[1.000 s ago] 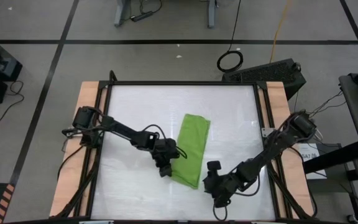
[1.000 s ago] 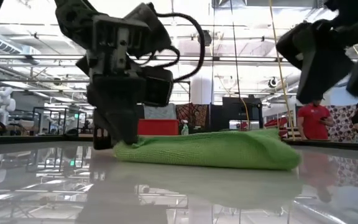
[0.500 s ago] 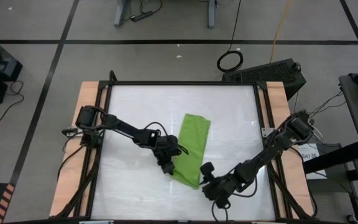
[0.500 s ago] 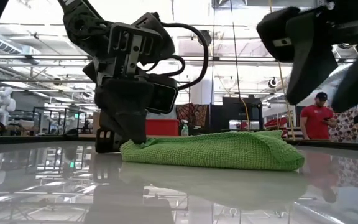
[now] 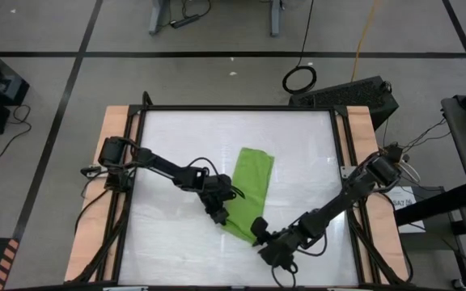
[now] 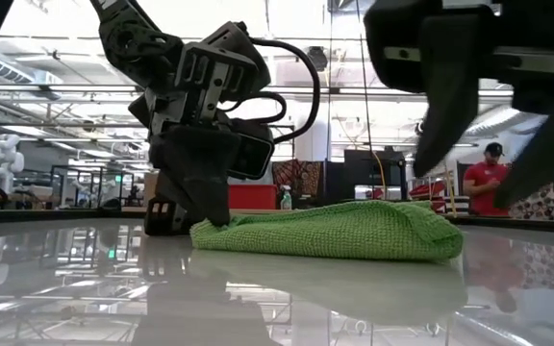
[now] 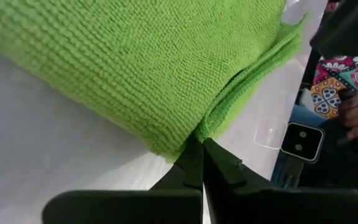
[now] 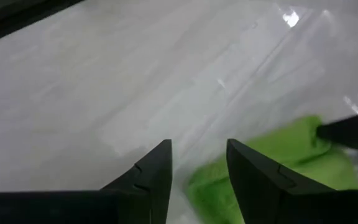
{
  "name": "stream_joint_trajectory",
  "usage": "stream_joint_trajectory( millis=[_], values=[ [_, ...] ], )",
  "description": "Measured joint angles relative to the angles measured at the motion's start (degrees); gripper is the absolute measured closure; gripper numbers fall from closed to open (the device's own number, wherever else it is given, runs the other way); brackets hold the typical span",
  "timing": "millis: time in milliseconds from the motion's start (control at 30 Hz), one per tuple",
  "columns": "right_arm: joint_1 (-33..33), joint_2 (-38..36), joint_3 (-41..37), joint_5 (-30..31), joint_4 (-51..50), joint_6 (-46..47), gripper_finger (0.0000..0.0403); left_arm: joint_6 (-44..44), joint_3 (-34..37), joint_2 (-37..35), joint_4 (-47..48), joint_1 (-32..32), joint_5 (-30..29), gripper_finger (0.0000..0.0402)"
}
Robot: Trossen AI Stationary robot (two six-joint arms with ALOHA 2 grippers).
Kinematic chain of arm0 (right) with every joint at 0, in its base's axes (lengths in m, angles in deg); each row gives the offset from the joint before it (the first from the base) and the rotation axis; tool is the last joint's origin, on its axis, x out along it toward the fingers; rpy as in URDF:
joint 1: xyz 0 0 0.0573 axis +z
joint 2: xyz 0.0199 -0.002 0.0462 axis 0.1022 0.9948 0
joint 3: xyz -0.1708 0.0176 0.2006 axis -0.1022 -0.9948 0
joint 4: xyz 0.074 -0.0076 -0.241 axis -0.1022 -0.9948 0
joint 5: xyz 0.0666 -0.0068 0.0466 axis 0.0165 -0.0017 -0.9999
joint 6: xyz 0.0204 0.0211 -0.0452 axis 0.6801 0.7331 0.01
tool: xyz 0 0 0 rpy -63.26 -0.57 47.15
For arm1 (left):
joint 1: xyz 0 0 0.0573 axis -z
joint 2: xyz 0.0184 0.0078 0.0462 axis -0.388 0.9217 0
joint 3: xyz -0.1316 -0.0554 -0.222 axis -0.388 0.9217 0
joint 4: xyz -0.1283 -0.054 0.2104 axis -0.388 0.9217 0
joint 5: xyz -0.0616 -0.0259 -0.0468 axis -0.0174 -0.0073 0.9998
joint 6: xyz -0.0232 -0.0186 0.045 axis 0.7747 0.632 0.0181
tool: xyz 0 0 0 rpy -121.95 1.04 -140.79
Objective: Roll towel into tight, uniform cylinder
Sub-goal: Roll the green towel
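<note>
The lime-green towel (image 5: 251, 187) lies folded into a long strip on the white table (image 5: 184, 137), running from far to near. It also shows in the low view (image 6: 335, 231). My left gripper (image 5: 220, 215) is shut at the strip's left long edge, close to the near end (image 7: 201, 140). My right gripper (image 5: 257, 229) is open and hovers just above the towel's near right corner (image 8: 229, 183). Its fingers (image 8: 197, 152) stand apart over the table and touch nothing. In the low view it hangs above the towel's right end (image 6: 479, 135). My left gripper presses against the towel's left long edge (image 7: 199, 127) with its two closed fingertips, near the strip's near end. Several layers meet at the tips. The fingers slant down from the table's left side. The towel lies flat on the table, slack.
Wooden rails (image 5: 116, 162) and a black frame border the table on both sides. White table surface lies bare to the left and right of the towel. Beyond the table, a person in a red shirt (image 6: 489, 187) stands in the room.
My right gripper has moved toward the table's left and toward the towel's near end, and now hangs over its near right corner, still open. My left gripper has crept a little toward the towel, and the towel's edge there has been pushed in slightly.
</note>
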Motion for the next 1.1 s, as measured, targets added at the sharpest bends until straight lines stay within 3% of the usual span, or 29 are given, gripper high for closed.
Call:
stream_joint_trajectory(
  millis=[233, 600, 1100],
  values=[
    [-1.84, 0.72, 0.00, -3.41, 2.08, -3.71, 0.0259, -0.02, 0.02, 0.04, 0.48, -0.60, -0.55, 0.0402],
    [-5.76, 3.12, 0.11, -5.83, -4.00, 5.41, 0.0259, -1.46, 0.04, 0.04, 1.11, -1.07, 0.21, 0.0402],
    [-6.08, 1.77, 0.00, -0.96, -4.85, 11.27, 0.0259, -1.80, 0.04, 0.04, 1.38, -0.97, 0.39, 0.0402]
  ],
)
